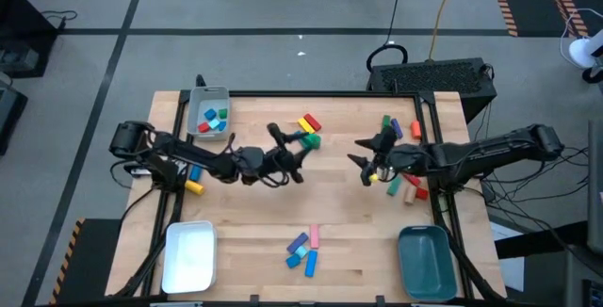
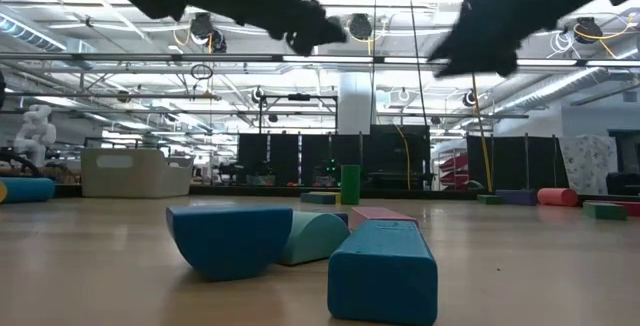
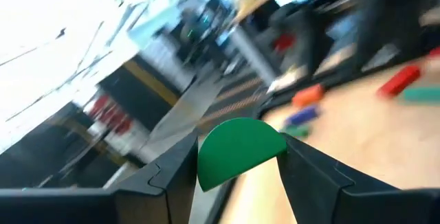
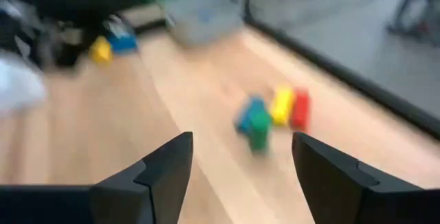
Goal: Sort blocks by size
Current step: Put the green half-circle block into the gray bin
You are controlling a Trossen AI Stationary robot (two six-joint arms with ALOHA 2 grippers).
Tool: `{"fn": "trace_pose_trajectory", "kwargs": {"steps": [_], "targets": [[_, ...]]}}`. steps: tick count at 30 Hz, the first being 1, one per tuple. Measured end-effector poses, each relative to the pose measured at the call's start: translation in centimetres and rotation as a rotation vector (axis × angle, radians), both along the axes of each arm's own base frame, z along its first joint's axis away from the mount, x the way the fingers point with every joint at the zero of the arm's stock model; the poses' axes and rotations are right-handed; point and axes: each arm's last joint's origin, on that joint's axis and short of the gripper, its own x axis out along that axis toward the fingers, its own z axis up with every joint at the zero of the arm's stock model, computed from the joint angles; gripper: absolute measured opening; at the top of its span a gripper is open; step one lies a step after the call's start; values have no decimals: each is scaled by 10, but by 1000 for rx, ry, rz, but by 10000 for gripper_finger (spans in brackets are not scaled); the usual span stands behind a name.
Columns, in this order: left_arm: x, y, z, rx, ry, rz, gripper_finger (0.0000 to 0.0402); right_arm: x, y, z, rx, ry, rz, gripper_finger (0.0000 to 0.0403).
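My left gripper (image 3: 237,161) hangs above the table's middle (image 1: 290,161), shut on a green half-round block (image 3: 240,143). In the high view this block shows at the gripper's fingertips. My right gripper (image 4: 240,172) hovers right of the middle (image 1: 366,164), open, with nothing between its fingers. Yellow and red blocks (image 1: 309,122) and a green and teal pair (image 1: 312,141) lie on the table beyond the left gripper. Blue, teal and pink blocks (image 1: 304,248) lie near the front edge. More blocks lie at the right (image 1: 405,185) and far right (image 1: 400,128). My left gripper pinches the green half-round block between its two fingers, which sit on the block's two opposite sides (image 3: 205,169). The rounded face stands up past the fingertips. The fingers point about level, and the block is lifted clear of the table.
A grey tray (image 1: 197,109) holding several blocks stands at the far left, a white tray (image 1: 190,256) at the near left and a teal tray (image 1: 424,262) at the near right. Yellow and blue blocks (image 1: 194,181) lie under the left arm.
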Motion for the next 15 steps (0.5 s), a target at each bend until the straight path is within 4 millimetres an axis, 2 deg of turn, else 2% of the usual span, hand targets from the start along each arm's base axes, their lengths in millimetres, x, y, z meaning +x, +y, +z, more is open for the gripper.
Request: {"fn": "trace_pose_trajectory", "kwargs": {"steps": [3, 7, 11, 15], "targets": [[-9, 17, 5, -10, 53, 154, 186, -4, -1, -14, 47, 111, -44, 225], [-30, 43, 7, -115, 65, 297, 186, -5, 2, -26, 88, 197, -84, 222], [-60, 71, 6, -235, 17, 423, 185, -3, 9, -34, 92, 239, -70, 222], [-94, 89, -1, -315, -55, 523, 185, -1, 13, -36, 89, 248, -54, 222]]}}
